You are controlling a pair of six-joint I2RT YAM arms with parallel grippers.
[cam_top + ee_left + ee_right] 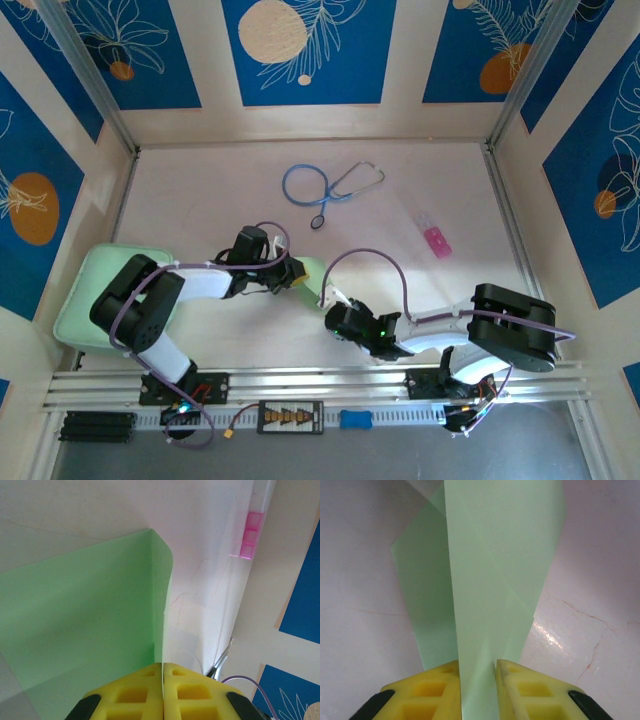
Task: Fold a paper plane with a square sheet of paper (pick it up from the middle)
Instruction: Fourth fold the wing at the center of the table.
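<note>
Clenched on the sheet (pixel 90 620) at the left tool (pixel 162 680): yellow pads (pixel 130 695) pressed flat together, only the paper's thin edge in the seam. Open around the same sheet at the right tool (pixel 477 680), jaws a little apart, a folded green band rising from between them. Held up between the two tools over the near middle of the worktop (pixel 400 200), just right of the left arm's wrist in the top view. Creased, with diagonal fold lines across the band in the right wrist view; curled over at one upper corner in the left wrist view. Cannot tell whether touching the worktop anywhere.

Counted:
- two tools, only the left gripping
- one sheet
- one blue stethoscope (pixel 330 185), far middle
- one clear case (pixel 435 238) with pink cells, to the right
- one mint pad (pixel 85 300), at the left beneath the left arm
</note>
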